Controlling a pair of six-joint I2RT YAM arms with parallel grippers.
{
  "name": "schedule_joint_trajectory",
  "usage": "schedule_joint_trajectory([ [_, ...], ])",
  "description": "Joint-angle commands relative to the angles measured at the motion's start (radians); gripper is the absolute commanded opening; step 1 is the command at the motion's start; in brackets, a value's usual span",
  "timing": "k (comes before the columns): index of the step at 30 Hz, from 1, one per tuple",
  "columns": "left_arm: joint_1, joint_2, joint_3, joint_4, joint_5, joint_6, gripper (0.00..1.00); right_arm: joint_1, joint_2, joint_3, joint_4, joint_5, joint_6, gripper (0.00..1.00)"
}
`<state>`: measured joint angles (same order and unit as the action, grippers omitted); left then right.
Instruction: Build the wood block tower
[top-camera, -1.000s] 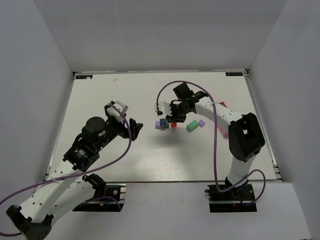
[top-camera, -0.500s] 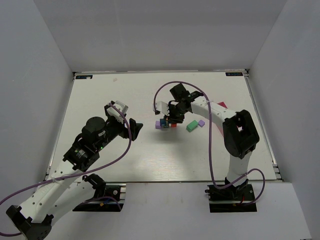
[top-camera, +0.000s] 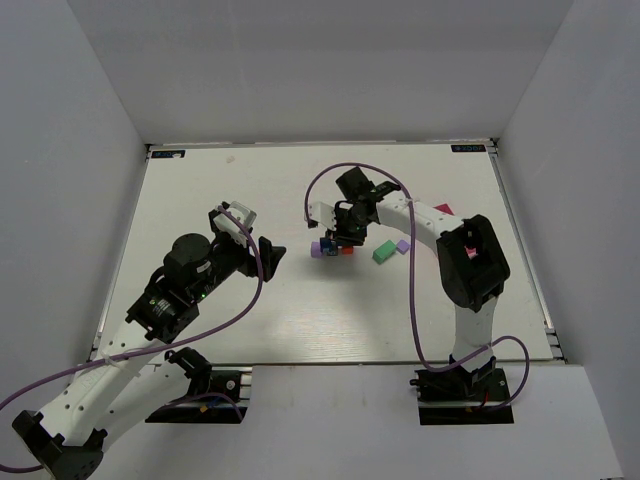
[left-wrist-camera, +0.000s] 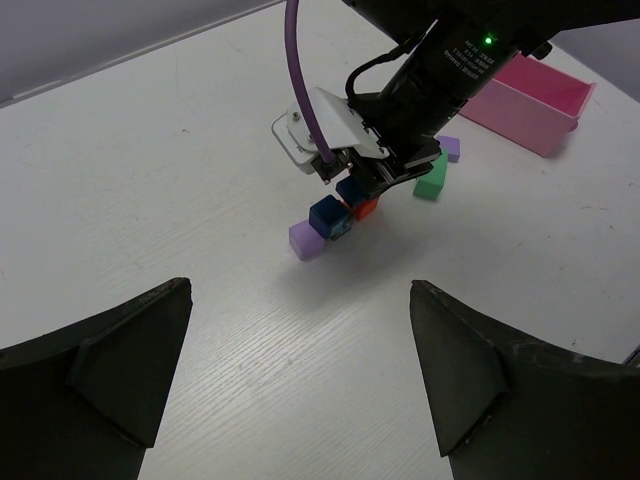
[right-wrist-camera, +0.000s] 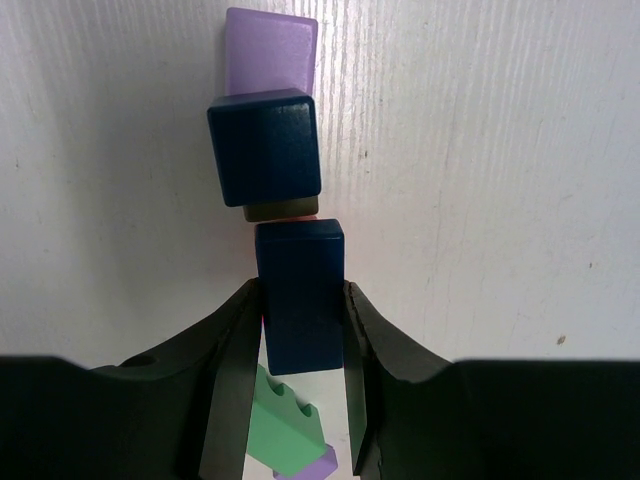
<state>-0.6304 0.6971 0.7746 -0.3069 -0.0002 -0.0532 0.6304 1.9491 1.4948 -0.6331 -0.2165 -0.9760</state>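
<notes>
Left fingers (left-wrist-camera: 110, 370): spread wide apart, holding nothing, hovering over the near-left part of the white table (left-wrist-camera: 150, 150), well apart from the blocks.
Right fingers (right-wrist-camera: 230, 380): clamped on the long sides of a dark blue wooden brick (right-wrist-camera: 299, 295), which hangs just above the cluster at mid-table.
Tower so far: just left of the brick, a dark blue wooden cube (right-wrist-camera: 265, 145) seems to rest on a dark brown block (right-wrist-camera: 280, 211), of which only an edge shows. A red wooden block (left-wrist-camera: 366, 208) lies below the brick, largely hidden.
Purple wooden cube (right-wrist-camera: 270, 50): on the table, against the blue cube's left side.
Spare pieces: a green wooden brick (left-wrist-camera: 431, 183) and a small purple block (left-wrist-camera: 451, 148) lie loose, right of the cluster.
Pink rectangular tray (left-wrist-camera: 530, 100): farthest back on the right, apart from the blocks.
Step in hand: probably setting the held brick onto the stack; the task looks early.
Doing it well: square the brick's edges with the block below, lower it straight until it seats flat, then part the fingers only slightly and lift vertically, so that nothing nudges the blue cube.
</notes>
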Motion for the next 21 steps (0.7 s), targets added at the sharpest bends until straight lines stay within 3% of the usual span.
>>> schedule_joint_trajectory([
  [1, 0.003, -0.011, -0.005, 0.0, -0.009, -0.01, 1.0, -0.001, 0.008, 0.045, 0.0, -0.004, 0.008, 0.0],
  [21, 0.003, -0.011, -0.005, 0.0, -0.009, -0.01, 1.0, 0.005, 0.031, 0.053, -0.002, -0.02, 0.005, 0.0],
])
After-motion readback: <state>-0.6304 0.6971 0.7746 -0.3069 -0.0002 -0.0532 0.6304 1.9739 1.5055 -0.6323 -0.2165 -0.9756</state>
